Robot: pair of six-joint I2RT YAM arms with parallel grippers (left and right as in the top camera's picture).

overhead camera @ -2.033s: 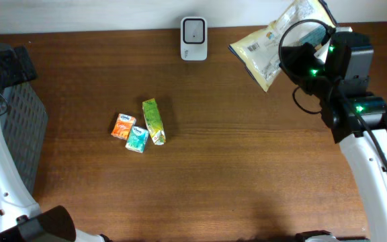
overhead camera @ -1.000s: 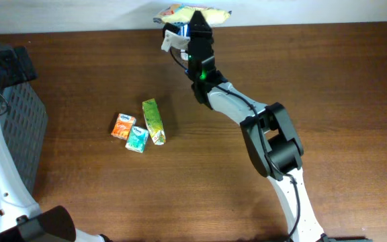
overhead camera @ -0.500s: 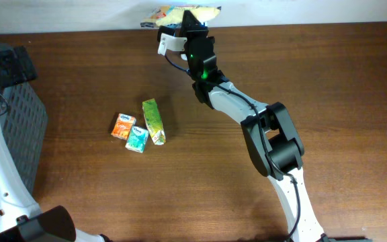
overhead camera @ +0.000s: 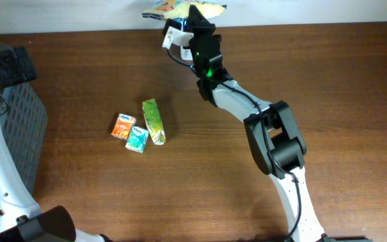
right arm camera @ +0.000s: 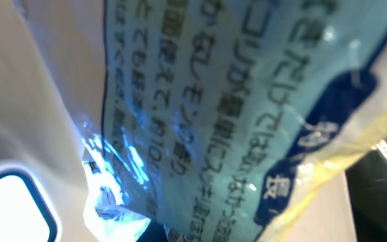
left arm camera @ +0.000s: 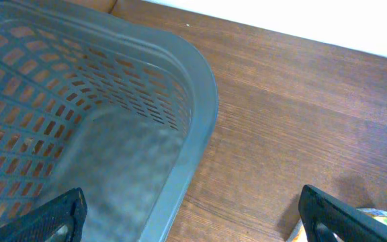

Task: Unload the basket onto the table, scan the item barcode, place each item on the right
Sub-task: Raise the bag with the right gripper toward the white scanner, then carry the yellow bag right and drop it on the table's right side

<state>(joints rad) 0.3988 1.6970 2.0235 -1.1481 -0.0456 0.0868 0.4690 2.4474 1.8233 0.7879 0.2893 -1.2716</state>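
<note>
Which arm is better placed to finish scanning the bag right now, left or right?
Right. The right gripper is shut on the cleaning-wipes bag at the far edge of the table, blue light on its print. The left gripper hangs open by the basket, empty.

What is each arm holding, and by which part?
Right gripper: shut on the cleaning-wipes bag, apparently at an edge; exact spot hidden. Left gripper: open, holding nothing.
</note>
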